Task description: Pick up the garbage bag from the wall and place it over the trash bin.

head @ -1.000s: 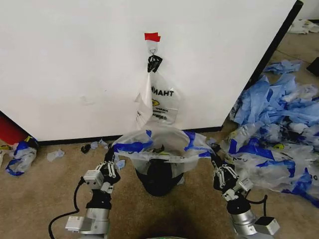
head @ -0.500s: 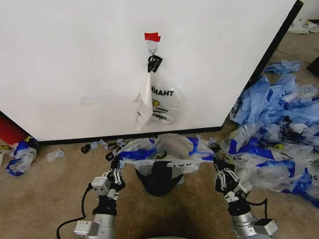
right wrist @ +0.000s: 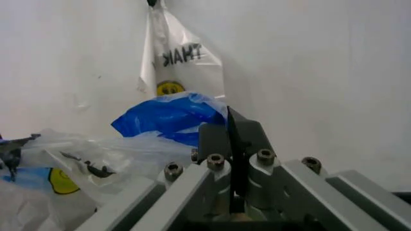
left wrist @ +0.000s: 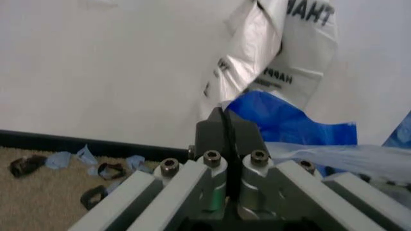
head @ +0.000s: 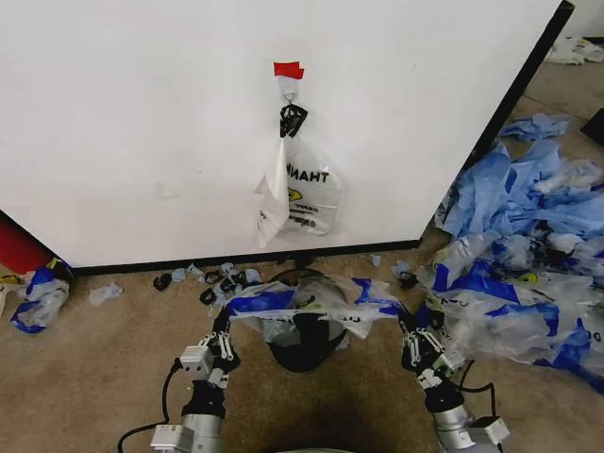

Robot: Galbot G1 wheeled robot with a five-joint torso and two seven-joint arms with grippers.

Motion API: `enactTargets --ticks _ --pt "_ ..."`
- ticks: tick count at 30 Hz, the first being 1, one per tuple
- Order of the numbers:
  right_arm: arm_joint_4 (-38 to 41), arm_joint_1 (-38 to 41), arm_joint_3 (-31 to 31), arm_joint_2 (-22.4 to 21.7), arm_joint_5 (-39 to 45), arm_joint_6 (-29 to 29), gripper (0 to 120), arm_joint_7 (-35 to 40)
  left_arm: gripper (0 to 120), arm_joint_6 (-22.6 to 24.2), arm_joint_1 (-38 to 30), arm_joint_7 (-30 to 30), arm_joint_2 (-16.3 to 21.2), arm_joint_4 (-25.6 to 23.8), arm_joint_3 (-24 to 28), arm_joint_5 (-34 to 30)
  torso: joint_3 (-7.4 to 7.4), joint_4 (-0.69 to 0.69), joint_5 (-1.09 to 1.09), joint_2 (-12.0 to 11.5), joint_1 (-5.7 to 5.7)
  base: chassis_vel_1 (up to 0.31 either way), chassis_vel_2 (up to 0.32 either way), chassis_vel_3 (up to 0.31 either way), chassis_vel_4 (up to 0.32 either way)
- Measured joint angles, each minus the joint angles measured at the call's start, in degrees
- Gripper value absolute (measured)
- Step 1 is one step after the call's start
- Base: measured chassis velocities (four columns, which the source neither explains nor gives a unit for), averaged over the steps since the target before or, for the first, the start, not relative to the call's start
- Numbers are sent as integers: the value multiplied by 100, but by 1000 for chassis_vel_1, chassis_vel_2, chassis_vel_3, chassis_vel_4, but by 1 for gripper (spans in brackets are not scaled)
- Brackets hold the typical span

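Lower now, both grippers, left gripper [head: 225, 326] and right gripper [head: 408, 330], stay clamped on the garbage bag [head: 311, 300], hiding part of the trash bin [head: 304, 344]; heaped bags [head: 528, 236] crowd right.

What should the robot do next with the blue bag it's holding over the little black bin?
Probably lower both grippers a bit more. The left gripper and right gripper hold the garbage bag stretched across the trash bin, whose sides remain uncovered.

Bright even indoor light, soft shadows along the wall [head: 142, 132], wrist views soft and slightly blurred
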Motion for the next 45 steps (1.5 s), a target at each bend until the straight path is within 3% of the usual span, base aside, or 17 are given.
enactTargets --ticks 12,34,45 --pt "-310 394 -168 27 -135 -4 0 -129 0 -97 -260 8 24 278 -9 -100 0 0 0 0 0 0 0 0 0" --pt "-566 -232 85 -99 446 -8 0 -1531 0 -431 421 65 133 210 60 395 0 0 0 0 0 0 0 0 0" --pt "-824 -349 311 -260 594 -8 0 -1571 0 -503 593 18 263 276 -24 425 0 0 0 0 0 0 0 0 0"
